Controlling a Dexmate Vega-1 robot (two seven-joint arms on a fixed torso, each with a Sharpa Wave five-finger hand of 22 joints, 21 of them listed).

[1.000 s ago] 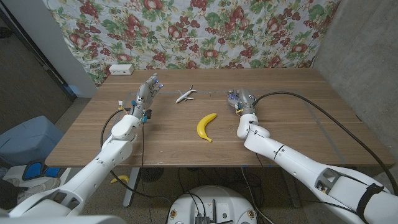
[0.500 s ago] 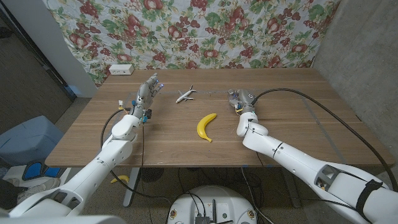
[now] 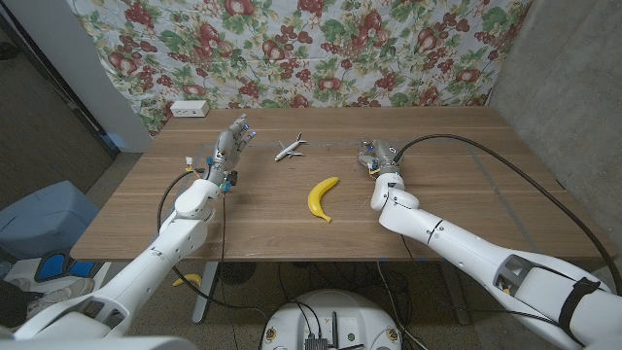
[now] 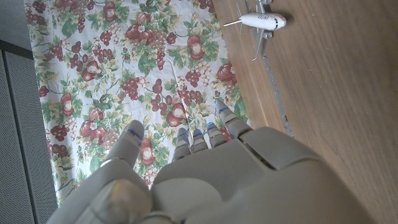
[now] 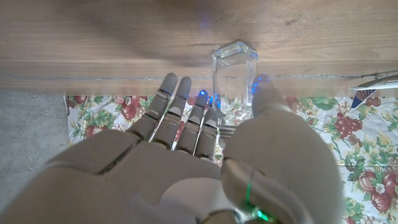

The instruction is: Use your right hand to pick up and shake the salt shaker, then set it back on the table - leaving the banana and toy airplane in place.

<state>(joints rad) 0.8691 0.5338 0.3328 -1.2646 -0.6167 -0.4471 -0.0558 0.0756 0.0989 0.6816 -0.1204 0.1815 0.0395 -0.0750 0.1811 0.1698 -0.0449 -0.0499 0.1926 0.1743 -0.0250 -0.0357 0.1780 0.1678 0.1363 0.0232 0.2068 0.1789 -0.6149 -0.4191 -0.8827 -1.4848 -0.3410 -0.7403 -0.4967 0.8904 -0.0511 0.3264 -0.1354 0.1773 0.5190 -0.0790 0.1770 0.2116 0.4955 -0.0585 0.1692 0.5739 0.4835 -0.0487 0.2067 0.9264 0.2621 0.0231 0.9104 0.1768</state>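
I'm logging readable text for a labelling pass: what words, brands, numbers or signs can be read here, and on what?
None can be read.
toy airplane: dark marks along its white body, too small and blurred to read.
salt shaker: clear, no label showing.
banana: no sticker showing.

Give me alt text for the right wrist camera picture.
The right hand reaches around a clear glass salt shaker standing on the wooden table, thumb on one side and fingers on the other. Floral cloth hangs behind.
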